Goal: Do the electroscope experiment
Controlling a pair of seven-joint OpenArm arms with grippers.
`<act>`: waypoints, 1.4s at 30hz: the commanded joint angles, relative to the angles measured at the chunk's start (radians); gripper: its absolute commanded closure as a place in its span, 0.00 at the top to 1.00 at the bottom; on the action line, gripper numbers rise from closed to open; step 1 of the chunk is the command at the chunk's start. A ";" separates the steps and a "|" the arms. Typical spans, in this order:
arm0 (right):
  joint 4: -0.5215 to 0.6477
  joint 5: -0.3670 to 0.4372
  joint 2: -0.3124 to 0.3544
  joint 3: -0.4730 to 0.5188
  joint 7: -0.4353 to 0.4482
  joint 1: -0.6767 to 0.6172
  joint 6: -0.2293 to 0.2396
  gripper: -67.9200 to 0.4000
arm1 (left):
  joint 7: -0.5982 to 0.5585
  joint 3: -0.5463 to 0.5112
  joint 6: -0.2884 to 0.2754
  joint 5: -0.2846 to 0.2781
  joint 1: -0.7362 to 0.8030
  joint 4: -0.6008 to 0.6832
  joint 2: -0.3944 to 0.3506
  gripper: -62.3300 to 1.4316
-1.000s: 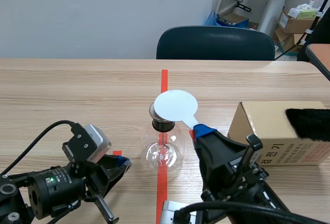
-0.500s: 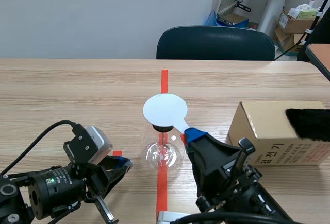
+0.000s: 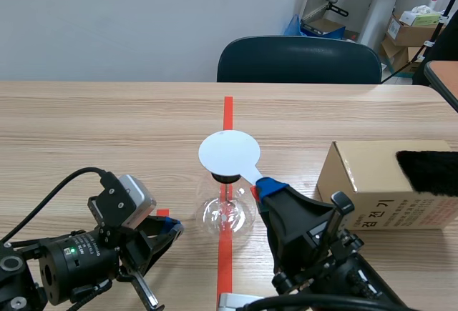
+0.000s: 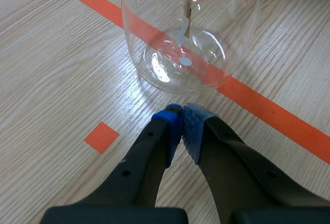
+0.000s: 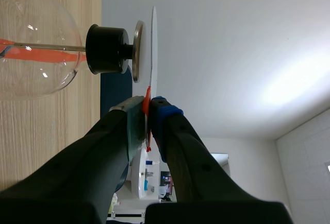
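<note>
- The disc [image 3: 228, 152] is already picked up and sits flat over the flask [image 3: 226, 214]. It hangs right above the metal plate [image 5: 138, 51] on the black stopper [image 5: 106, 49].
- In the right wrist view a thin gap seems to remain between disc and plate, so I judge this to be the charging step itself, with the disc held close rather than set down.
- The foil strips [image 4: 186, 20] hang inside the glass. I cannot tell whether they have spread.
- What is probably left is reading the strips, then lifting the disc away.
- The fur [image 3: 428, 171] lies on the box [image 3: 379, 186], well apart from the flask.
- The right gripper [image 3: 266, 186] reaches in level from the near side and pinches the disc's handle between its pads.
- The left gripper [image 3: 168, 229] lies low on the tabletop [image 3: 107, 132] just beside the flask's base, with its fingers pressed together on nothing.
</note>
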 commanded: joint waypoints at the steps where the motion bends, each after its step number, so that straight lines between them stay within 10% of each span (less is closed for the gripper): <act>1: 0.010 0.000 0.008 0.001 0.000 0.009 -0.012 0.02 | -0.017 -0.005 -0.002 0.001 -0.003 0.021 0.005 0.06; 27: 0.010 0.000 0.008 0.001 -0.439 0.009 -0.012 0.02 | -0.024 -0.005 -0.002 0.000 -0.003 0.021 0.005 0.06; 42: 0.010 0.000 0.008 0.001 -0.469 0.009 -0.012 0.02 | -0.013 -0.005 -0.002 0.000 -0.003 0.021 0.002 0.06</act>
